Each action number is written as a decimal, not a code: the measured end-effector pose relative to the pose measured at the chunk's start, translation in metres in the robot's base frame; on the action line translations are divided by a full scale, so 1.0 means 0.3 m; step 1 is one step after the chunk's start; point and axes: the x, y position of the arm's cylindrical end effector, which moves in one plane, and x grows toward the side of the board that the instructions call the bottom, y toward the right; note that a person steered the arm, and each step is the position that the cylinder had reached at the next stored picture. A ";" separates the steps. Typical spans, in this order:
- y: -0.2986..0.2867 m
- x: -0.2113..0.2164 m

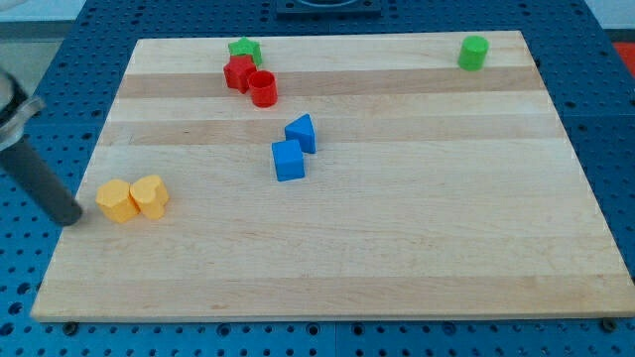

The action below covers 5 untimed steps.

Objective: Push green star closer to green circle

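Rod: the arm ends in a straight dark rod with no claw, so there is nothing to spread, press together or pinch.
Tip: my tip [71, 220] stands at the board's left edge, about two thirds of the way down it, touching no block.
Nearest blocks: two yellow blocks, a rounded-hexagon one [117, 201] and a heart-like one [151, 195], sit pressed side by side just beside the tip, toward the board's middle.
Mid-board blocks: a blue cube [289, 161] and a blue wedge-shaped block [302, 133] lie touching, left of the board's centre.
Task block: the green star [244, 50] lies at the board's top edge, left of centre, well apart from the tip and up to its right.
Star's neighbours: a red star [238, 73] touches it on the lower side; a red cylinder [263, 89] touches the red star in turn.
Goal block: the green circle, a short cylinder [474, 53], stands near the board's top right corner, well apart from the green star.
Carrier: pale wooden board [397, 258] on a blue perforated bench [615, 119].
Risk, approach: a straight run to the star's left side would likely pass the yellow pair; clipping them would scatter them.
Risk, push: contact too low on the star would likely drag the red star and cylinder along.
Risk, edge: a push angled upward could slide the star off the top edge.
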 end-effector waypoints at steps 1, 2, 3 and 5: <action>0.219 -0.036; 0.431 -0.036; 0.524 -0.063; 0.332 0.037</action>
